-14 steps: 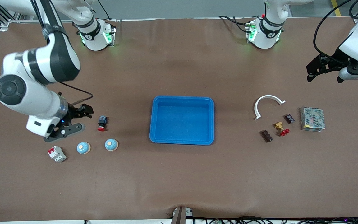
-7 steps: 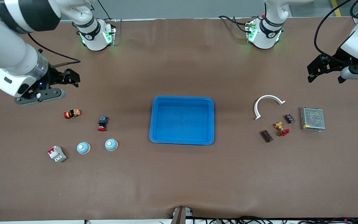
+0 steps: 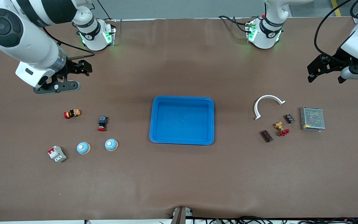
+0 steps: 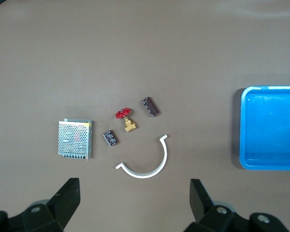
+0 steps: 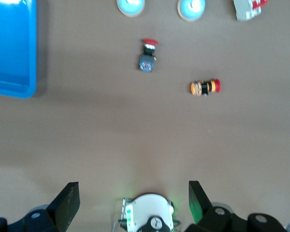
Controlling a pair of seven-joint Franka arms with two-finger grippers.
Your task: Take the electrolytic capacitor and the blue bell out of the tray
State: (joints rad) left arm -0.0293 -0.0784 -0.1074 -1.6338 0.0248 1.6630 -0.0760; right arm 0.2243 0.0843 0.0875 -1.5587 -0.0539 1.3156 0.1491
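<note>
Tray [image 3: 210, 102] rim midtable, grippers raised — open

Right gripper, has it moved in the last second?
Yes. The right gripper has moved away from the front camera, from beside the red button toward its own base.

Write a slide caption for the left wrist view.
Open left end effector over white curved plastic piece beside perforated metal box.

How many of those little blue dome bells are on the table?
2: one bell beside the red-and-white breaker, the other bell next to it, toward the blue tray. None look hidden.
</note>
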